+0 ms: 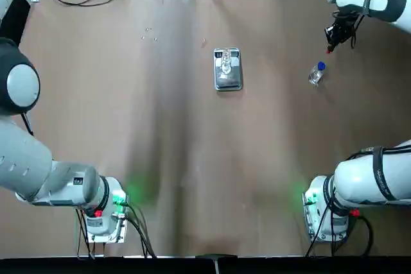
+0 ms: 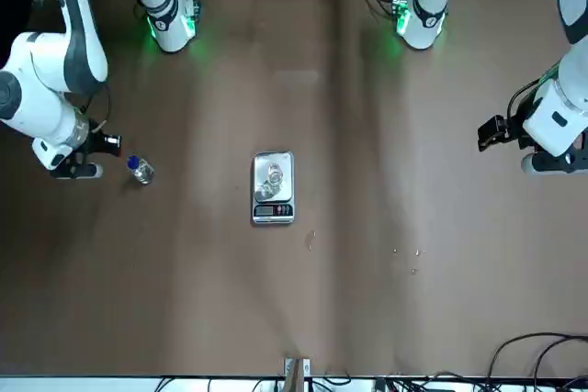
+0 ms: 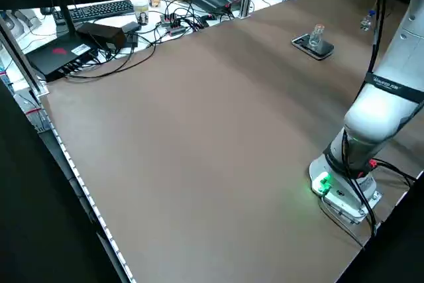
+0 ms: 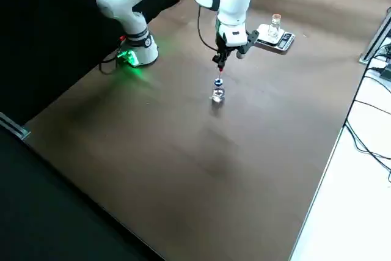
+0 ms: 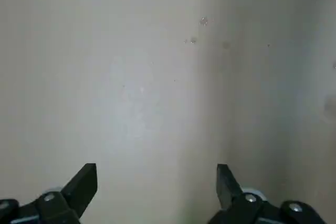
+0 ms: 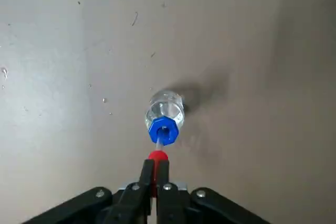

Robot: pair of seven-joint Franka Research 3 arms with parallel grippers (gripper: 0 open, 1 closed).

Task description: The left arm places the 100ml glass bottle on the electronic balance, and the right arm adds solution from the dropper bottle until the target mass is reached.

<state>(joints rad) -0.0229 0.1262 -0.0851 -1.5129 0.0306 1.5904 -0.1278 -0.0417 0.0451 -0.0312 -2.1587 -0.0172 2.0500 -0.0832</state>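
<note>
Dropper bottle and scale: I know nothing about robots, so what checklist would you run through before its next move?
1. Glass bottle upright on the balance: ok.
2. Right gripper, beyond the balance's right side, shut on the red dropper top: ok.
3. Dropper clear of the dropper bottle: not ok; its thin tube reaches down to the blue collar.
4. Left gripper empty, open and away from the balance, on the robot's left: ok.
5. Mass on the display compared with the target: cannot tell; the digits are unreadable and no target shows.
</note>
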